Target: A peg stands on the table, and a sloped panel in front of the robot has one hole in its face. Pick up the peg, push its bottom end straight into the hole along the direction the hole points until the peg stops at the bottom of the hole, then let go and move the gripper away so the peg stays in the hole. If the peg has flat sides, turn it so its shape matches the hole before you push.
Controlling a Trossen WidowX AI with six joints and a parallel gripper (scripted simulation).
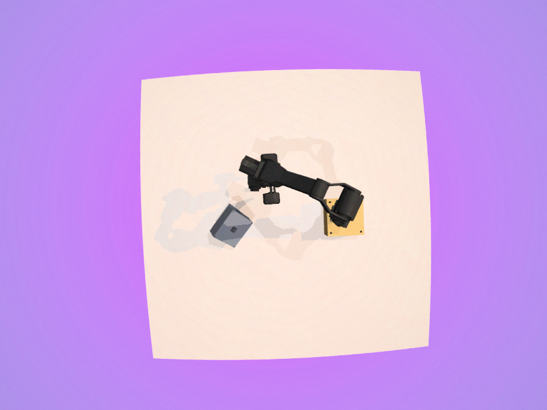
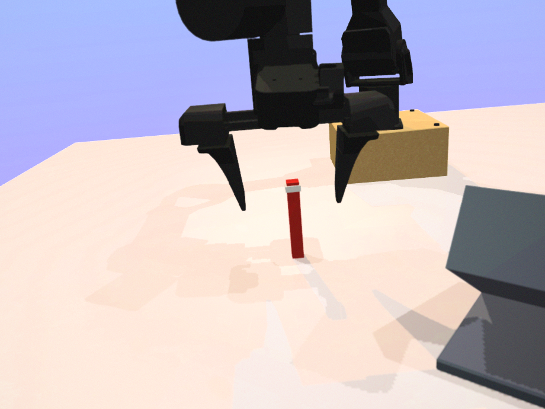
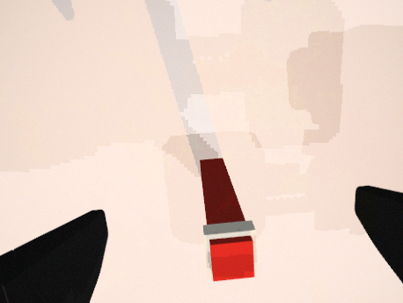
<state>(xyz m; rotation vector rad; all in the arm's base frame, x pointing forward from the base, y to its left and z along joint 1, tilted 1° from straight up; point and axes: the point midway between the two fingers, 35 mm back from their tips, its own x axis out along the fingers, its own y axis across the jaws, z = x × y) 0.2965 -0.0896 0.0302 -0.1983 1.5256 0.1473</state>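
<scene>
Pale cream table (image 2: pixel 87 264) carries a slate-grey sloped panel (image 1: pixel 230 226) whose square hole (image 1: pixel 233 229) holds nothing. At the panel's one o'clock, unseen from above, the red square peg with a grey band (image 2: pixel 295 220) stands upright between the black gripper's (image 2: pixel 290 204) released, wide-spread fingertips.

No legible text, labels, brand marks, numbers or signs in any view. Surfaces checked: peg (image 2: pixel 295 219), sloped panel (image 2: pixel 499 239), tan base block (image 2: pixel 396 152), gripper (image 2: pixel 290 204) body and table (image 2: pixel 131 272). All plain and unmarked; the block carries only small dark dots at its corners.
</scene>
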